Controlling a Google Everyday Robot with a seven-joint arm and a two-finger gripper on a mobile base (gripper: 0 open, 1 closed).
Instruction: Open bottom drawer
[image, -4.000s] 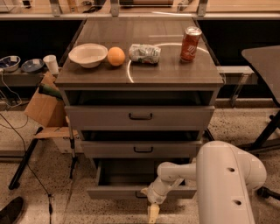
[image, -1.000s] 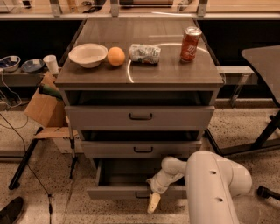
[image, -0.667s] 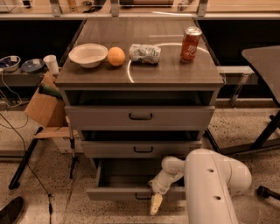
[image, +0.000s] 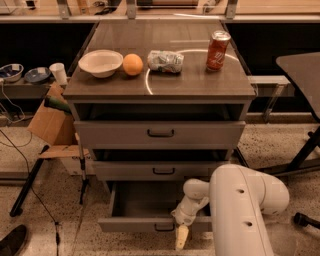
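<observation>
The bottom drawer (image: 131, 223) of the grey cabinet is pulled out part way, and its plain grey interior (image: 142, 200) shows. Its small dark handle (image: 164, 228) sits at the middle of the low front. My gripper (image: 181, 238) hangs just in front of the drawer front, right of the handle and pointing down at the floor. My white arm (image: 240, 210) fills the lower right and hides the drawer's right end. The middle drawer (image: 160, 171) and the top drawer (image: 160, 134) stand slightly out.
On the cabinet top are a white bowl (image: 100, 62), an orange (image: 132, 64), a crumpled bag (image: 165, 61) and a red can (image: 218, 50). A cardboard box (image: 52, 125) and stand legs are at the left. A dark table (image: 300, 65) is at the right.
My arm's large white link has shifted left and closer. The gripper stays by the bottom drawer's front with only a small wobble. The drawer has slid a little further out.
</observation>
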